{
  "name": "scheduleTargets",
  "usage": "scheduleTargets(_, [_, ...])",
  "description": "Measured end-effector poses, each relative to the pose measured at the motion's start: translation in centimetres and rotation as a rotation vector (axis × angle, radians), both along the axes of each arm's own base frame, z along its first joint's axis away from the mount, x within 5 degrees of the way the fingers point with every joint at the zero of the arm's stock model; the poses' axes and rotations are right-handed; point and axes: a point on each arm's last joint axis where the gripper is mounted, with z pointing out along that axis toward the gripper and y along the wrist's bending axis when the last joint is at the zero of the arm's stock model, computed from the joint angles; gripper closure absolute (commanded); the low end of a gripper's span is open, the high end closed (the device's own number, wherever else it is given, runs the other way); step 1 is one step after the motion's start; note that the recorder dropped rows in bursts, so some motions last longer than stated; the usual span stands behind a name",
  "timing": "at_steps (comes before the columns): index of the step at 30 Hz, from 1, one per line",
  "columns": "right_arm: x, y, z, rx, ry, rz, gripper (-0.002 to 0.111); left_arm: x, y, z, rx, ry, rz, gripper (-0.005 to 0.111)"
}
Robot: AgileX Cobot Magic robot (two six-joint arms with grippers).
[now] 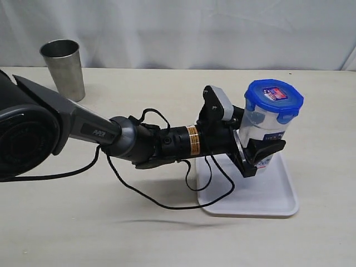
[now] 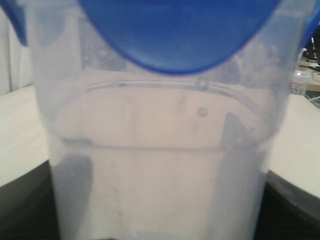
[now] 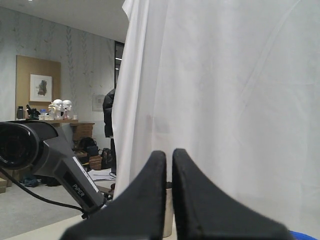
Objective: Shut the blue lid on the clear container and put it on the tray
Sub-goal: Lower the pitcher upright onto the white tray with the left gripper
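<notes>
While your left gripper (image 1: 254,139) clamps the clear container (image 1: 272,125), blue lid (image 1: 274,94) on, by the tray (image 1: 267,201) at four o'clock, your right gripper (image 3: 169,161) sits pinched shut, empty.

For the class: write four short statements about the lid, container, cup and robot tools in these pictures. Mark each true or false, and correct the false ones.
1. The blue lid sits on top of the clear container. True.
2. The steel cup lies on its side on the tray. False: the steel cup stands upright on the table, well away from the tray.
3. The left tool grips the clear container by its side. True.
4. The right tool is wide open. False: the right tool is shut, with nothing between its jaws.
</notes>
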Motion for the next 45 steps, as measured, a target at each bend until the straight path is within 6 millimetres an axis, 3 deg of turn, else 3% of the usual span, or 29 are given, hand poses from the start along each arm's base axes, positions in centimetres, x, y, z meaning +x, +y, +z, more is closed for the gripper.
scheduleTargets(7, [0.0,0.0,0.0,0.000,0.000,0.000,0.104,-0.6,0.1,-2.8,-0.022,0.034,-0.039,0.107])
scheduleTargets(36, [0.0,0.0,0.0,0.000,0.000,0.000,0.104,-0.8,0.1,-3.0,-0.013,0.007,-0.058,0.106])
scheduleTargets(41, [0.0,0.0,0.0,0.000,0.000,0.000,0.104,-0.8,0.1,-3.0,-0.011,0.007,-0.059,0.080])
scheduleTargets(45, [0.0,0.0,0.0,0.000,0.000,0.000,0.104,-0.8,0.1,-3.0,-0.006,0.005,-0.058,0.039])
